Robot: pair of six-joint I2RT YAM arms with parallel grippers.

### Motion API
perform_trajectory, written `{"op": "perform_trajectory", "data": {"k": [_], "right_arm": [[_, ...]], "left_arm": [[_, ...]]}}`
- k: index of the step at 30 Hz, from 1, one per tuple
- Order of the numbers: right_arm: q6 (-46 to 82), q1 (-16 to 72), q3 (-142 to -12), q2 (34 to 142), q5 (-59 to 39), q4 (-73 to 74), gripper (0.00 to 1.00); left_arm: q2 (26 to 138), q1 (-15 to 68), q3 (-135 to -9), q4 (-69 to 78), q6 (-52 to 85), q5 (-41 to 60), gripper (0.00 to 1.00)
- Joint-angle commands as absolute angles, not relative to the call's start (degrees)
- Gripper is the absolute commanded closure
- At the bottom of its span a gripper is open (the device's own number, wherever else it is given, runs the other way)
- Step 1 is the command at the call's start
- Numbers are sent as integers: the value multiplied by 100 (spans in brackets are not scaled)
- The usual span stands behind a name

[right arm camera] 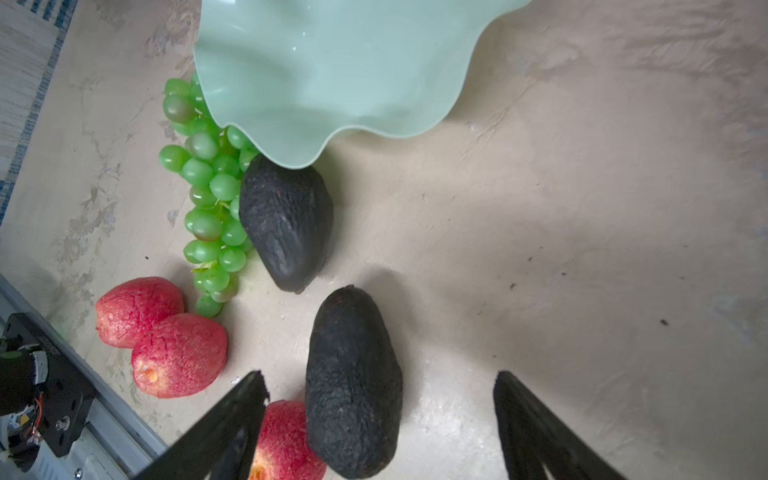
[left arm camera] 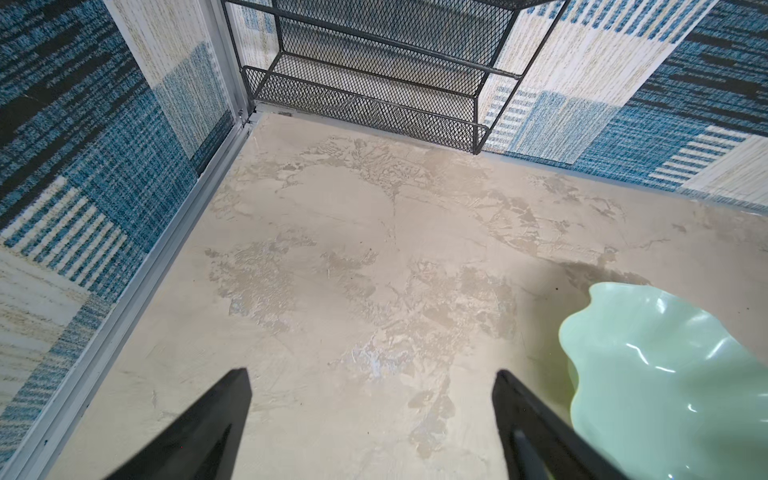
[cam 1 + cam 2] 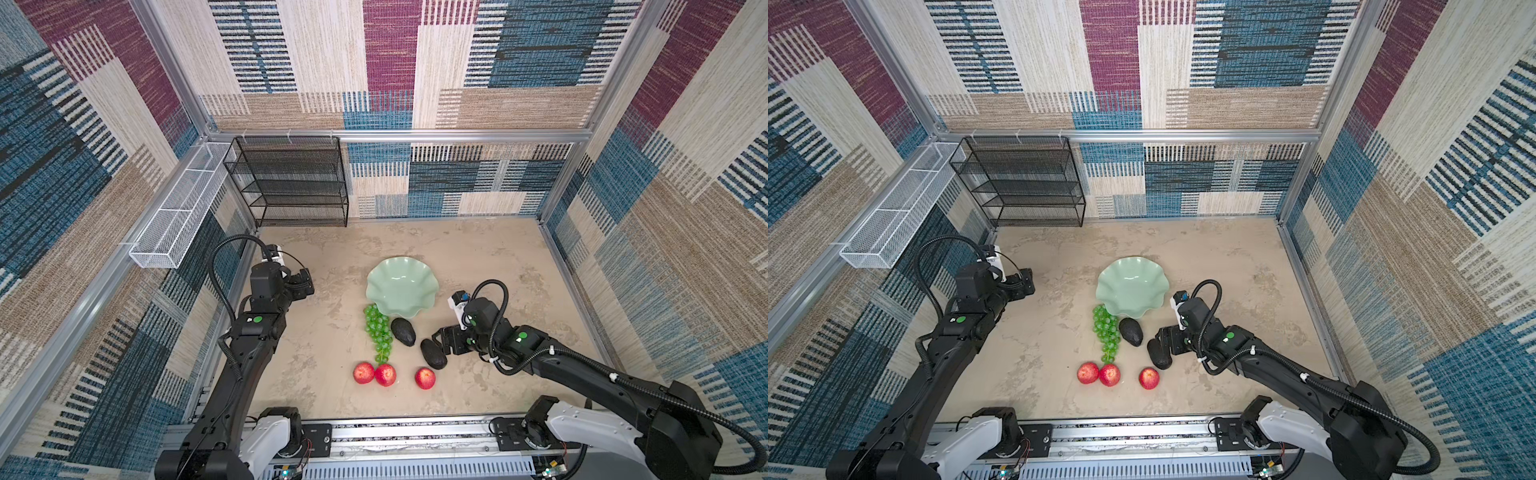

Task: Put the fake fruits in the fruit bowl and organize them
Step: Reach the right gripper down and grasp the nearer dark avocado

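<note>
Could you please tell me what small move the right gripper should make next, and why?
Probably lower the open right gripper toward the dark blackish-green pear-shaped avocado nearest it. The open jaws are still above that avocado, not yet around it, and the pale mint-green wavy-rimmed bowl stands empty, so no fruit has been placed yet.

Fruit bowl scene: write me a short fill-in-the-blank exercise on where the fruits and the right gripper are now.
The number of fruits inside the fruit bowl is ____. The apples on the table number ____. One end of the grapes is tucked under the fruit bowl's ____. The right gripper, open, is above an ____.
Missing words: zero; three; rim; avocado.
</note>
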State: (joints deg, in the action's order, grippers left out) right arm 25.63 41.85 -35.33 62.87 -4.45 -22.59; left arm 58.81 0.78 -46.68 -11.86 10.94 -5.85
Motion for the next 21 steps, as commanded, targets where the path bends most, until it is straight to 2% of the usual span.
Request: {"op": "perform_trajectory", "data": {"k": [1,12,15,17,21], "right_arm": [[2858,4468,-3540,6488,-319,-2084,13],[3137,4895,-3508,7598,37,-1531,26],[3183,4904,-3534,7758,211,-1549,35],[3249,4904,-3541,7758,421,-1661,45],[3244,4904,-3720,7440,982,-2216,54]], "left_arm": [[5891,70,-4743,-1210,1159,-550,6],[5876,77,-4749,-1213,1134,-543,7],[5858,71,-4724,-1194,1142,-533,7],[5849,75,-4700,-1170,1144,-538,6],[5856,70,-4714,-1178,1158,-563,7]]}}
